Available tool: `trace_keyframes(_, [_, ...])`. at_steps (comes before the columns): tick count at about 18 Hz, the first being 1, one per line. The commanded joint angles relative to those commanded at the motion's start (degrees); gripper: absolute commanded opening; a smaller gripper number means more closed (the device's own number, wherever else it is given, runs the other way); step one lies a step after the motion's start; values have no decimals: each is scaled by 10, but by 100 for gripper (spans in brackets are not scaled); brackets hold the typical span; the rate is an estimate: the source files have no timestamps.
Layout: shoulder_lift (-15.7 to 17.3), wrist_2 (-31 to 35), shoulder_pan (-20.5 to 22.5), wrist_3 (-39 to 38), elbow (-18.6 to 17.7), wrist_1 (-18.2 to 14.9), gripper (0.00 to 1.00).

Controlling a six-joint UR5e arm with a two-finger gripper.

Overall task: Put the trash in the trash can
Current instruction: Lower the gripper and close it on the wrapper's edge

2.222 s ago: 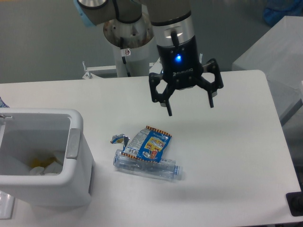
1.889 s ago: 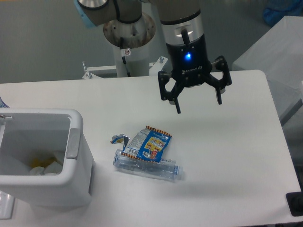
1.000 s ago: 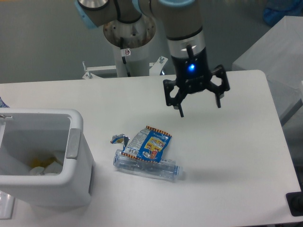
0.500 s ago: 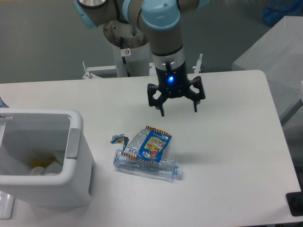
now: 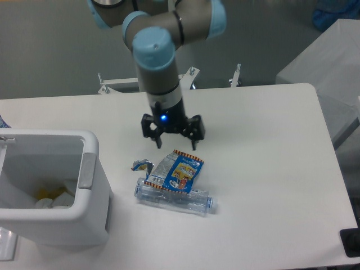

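Observation:
A crumpled blue-and-silver snack wrapper (image 5: 175, 171) with orange-striped edges lies on the white table, leaning over a clear crushed plastic bottle (image 5: 175, 198) that lies flat just in front of it. The white boxy trash can (image 5: 90, 208) stands at the left front, its grey tab facing the trash. My gripper (image 5: 176, 145) hangs open just behind and above the wrapper's far edge, fingers pointing down, with nothing between them.
Crumpled pale and yellow scraps lie inside the trash can. A small torn silver-and-orange scrap (image 5: 141, 165) sits left of the wrapper. The arm's base column (image 5: 152, 50) stands behind the table. A grey box (image 5: 326, 62) is off the table's right edge.
The open gripper has swung left and down from over the table's back right to just behind the wrapper. The wrapper, the bottle and the trash can have not moved.

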Motion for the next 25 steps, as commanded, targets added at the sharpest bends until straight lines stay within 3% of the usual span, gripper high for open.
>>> trace_keyframes(4, [-37, 40, -26, -8, 2, 1, 100])
trace_keyframes(16, [-56, 33, -31, -21, -3, 11, 100])
trace_keyframes(25, [-91, 34, -37, -45, 15, 11, 100])
